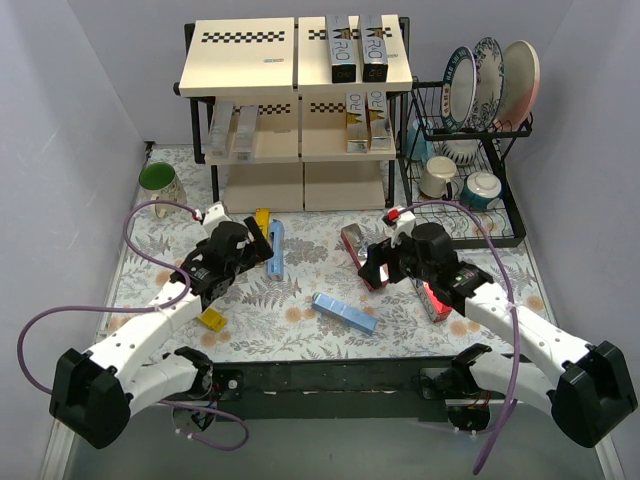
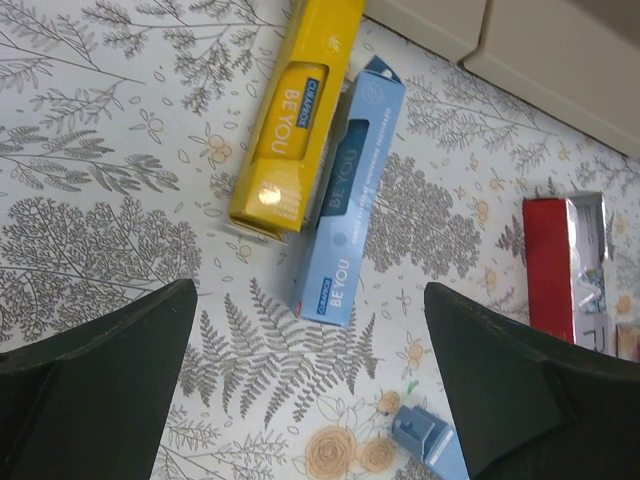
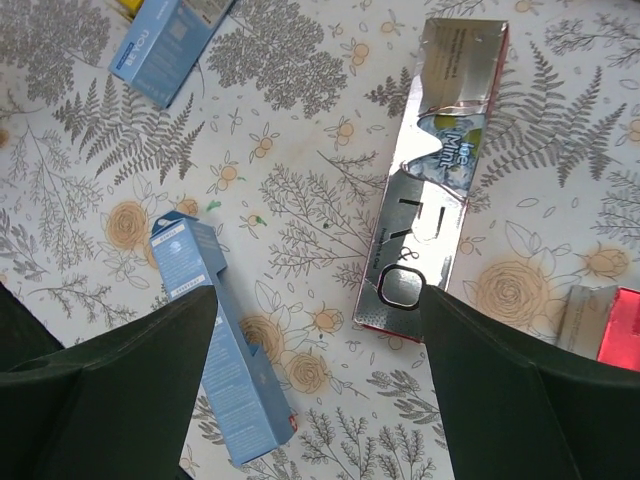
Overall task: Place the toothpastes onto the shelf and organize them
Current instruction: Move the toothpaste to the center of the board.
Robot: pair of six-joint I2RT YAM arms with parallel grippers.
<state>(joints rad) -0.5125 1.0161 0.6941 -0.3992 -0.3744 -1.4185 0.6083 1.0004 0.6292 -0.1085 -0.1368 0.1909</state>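
Dark fingers of the left gripper stand spread wide above the fern-printed cloth, pinching nothing. A light blue carton lettered BE YOU reaches away from the hand, its near end lying between the fingertips. A yellow carton with the same lettering lies against it on the hand's left. Off beyond the other finger sits a red-and-silver carton. The end of a second blue carton shows close by that finger's inner edge.

The right gripper is likewise spread and empty. A shiny silver carton with red edges and large black letters stretches away ahead of it, its near end just beside one fingertip. The second blue carton lies slanted next to the opposite finger. A red carton peeks out past the hand's right side.

Well ahead of both hands stands the shelf, black-framed with cream boards and checkered strips. To the right on its top tier lie two silver cartons. The middle tier holds two silver-grey cartons to the left and two gold-white cartons to the right.
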